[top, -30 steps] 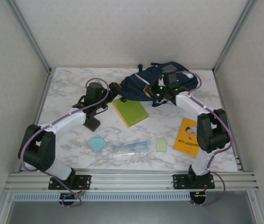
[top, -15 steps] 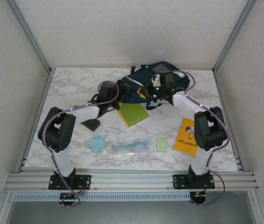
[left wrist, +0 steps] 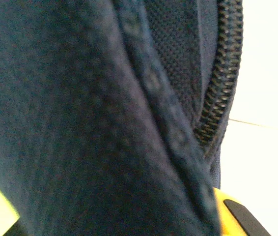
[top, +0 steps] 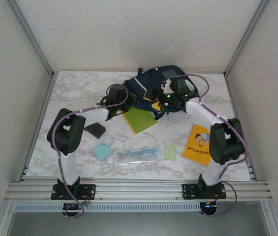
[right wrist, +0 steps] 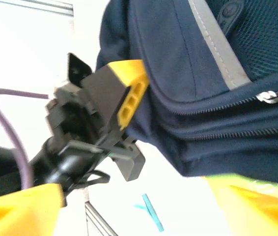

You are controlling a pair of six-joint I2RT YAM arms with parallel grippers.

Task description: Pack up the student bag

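**Left wrist view: navy cloth in the jaws, bag mouth being held**

- The left gripper point(right wrist: 134, 98) sits at the near-left edge of the student bag point(left wrist: 80, 123). From the right wrist view, one yellow finger presses on the cloth and the rim runs behind it. I judge the jaws closed on a fold of the bag.
- The right gripper point(right wrist: 139, 209) hangs over the bag's near side. Its fingers are spread wide with nothing between them.
- The bag lies at the far middle of the desk point(top: 75, 98), between your two grippers. Its near edge overlaps the green notebook point(top: 139, 119).
- It is dark navy and slack, with a grey stripe point(right wrist: 212, 44) across the front. Mesh and an open run of zip teeth point(left wrist: 220, 98) show close up. It will sag if let go.
- Step in hand, as I read it: opening the bag and pinning its mouth. Nothing looks packed yet.
- On the desk nearer you lie the yellow book point(top: 197, 144), blue pad point(top: 101, 151), small green pad point(top: 170, 152) and pens point(top: 138, 154).
- Next move: lift with the left to gape the zip. Then send the free right gripper for the notebook, which is the nearest item. Take care not to drag the bag across it.
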